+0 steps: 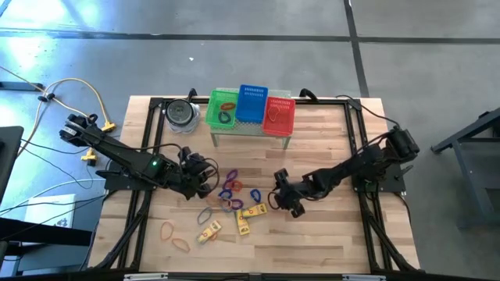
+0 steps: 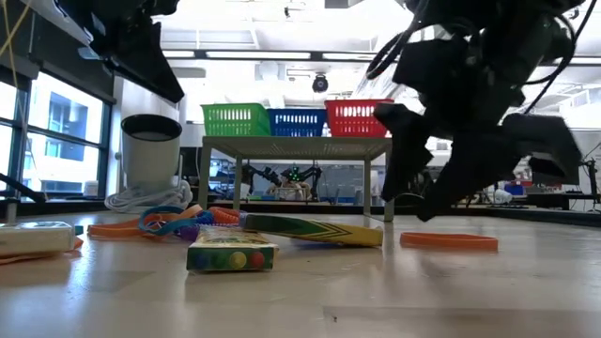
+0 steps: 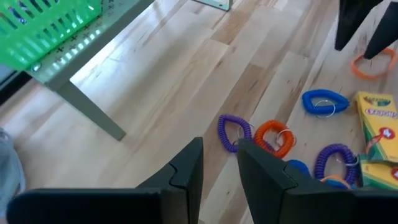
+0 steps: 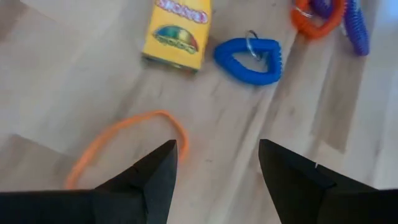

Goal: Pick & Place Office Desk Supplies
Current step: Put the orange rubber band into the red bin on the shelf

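Robot lab: concrete floor (image 1: pixel 234 55), framed wood bench (image 1: pixel 328 156), ceiling striplights (image 2: pixel 282 54).

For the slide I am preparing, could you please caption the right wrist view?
Right gripper open and empty above an orange band loop, with a yellow crayon box and a blue coil loop beyond.

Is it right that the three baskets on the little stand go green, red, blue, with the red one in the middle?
Not quite. The high view shows the blue basket in the middle, with the green basket on one side and the red basket on the other, all on the little stand.
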